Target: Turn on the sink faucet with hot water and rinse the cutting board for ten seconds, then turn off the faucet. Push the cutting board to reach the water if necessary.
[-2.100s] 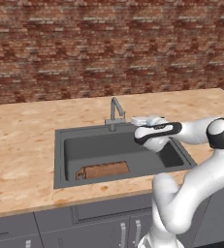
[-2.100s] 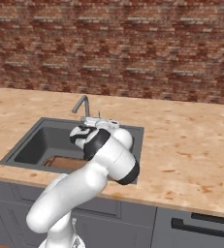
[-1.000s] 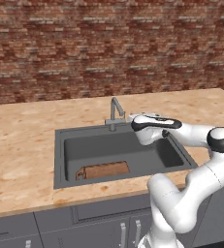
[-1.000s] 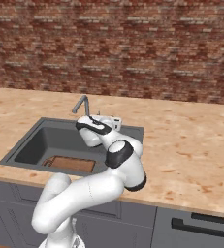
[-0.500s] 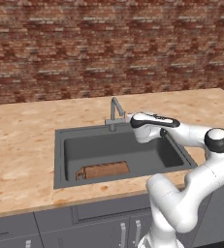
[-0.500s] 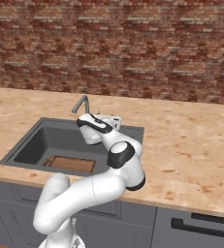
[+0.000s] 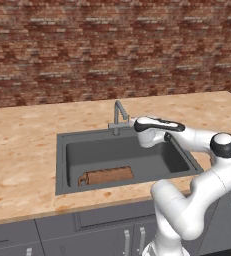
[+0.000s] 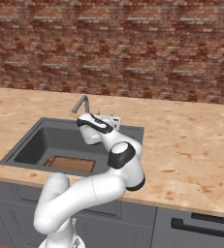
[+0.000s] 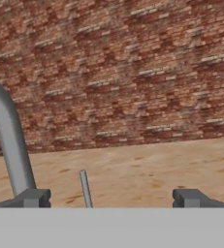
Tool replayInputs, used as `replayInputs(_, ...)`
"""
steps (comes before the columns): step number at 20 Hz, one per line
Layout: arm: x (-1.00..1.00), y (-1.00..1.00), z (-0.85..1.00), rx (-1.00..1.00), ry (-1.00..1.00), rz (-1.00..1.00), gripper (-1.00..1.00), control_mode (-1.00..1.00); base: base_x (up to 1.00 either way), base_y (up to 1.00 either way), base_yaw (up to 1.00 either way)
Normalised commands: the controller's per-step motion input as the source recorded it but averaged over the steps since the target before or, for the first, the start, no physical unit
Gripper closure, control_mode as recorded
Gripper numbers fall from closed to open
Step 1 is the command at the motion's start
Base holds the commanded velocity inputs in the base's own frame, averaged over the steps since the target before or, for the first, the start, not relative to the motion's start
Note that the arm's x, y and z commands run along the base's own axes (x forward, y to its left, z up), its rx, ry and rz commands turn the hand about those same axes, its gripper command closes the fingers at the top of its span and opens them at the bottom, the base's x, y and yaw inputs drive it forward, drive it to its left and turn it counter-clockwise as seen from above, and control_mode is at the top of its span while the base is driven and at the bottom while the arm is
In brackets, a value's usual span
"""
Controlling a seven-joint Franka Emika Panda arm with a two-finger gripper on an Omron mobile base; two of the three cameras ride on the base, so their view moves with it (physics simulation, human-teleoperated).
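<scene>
No text, label, brand, number or sign can be read on anything here.

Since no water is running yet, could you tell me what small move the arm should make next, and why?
Probably ease the open gripper forward onto the faucet lever: the thin lever stands between the fingertips, and the cutting board lies dry in the sink.

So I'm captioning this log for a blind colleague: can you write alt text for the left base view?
A white robot arm reaches from the lower right over a dark grey sink, its pincer close beside the slim grey faucet at the back rim. A reddish-brown cutting board lies flat in the basin's front left, with no water visible. A brick wall stands behind the wooden counter.
</scene>
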Motion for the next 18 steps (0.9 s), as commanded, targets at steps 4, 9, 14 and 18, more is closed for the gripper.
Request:
replayInputs(4, 0.07, 0.03, -0.20, 0.00, -0.02, 0.00, -1.00, -1.00, 0.00, 0.00, 0.00)
replayInputs(9, 0.06, 0.15, -0.15, 0.00, 0.00, 0.00, -1.00, -1.00, 0.00, 0.00, 0.00)
replayInputs(14, 0.00, 0.14, -0.01, 0.00, 0.00, 0.00, -1.00, -1.00, 0.00, 0.00, 0.00)
replayInputs(18, 0.03, 0.11, 0.00, 0.00, 0.00, 0.00, -1.00, -1.00, 0.00, 0.00, 0.00)
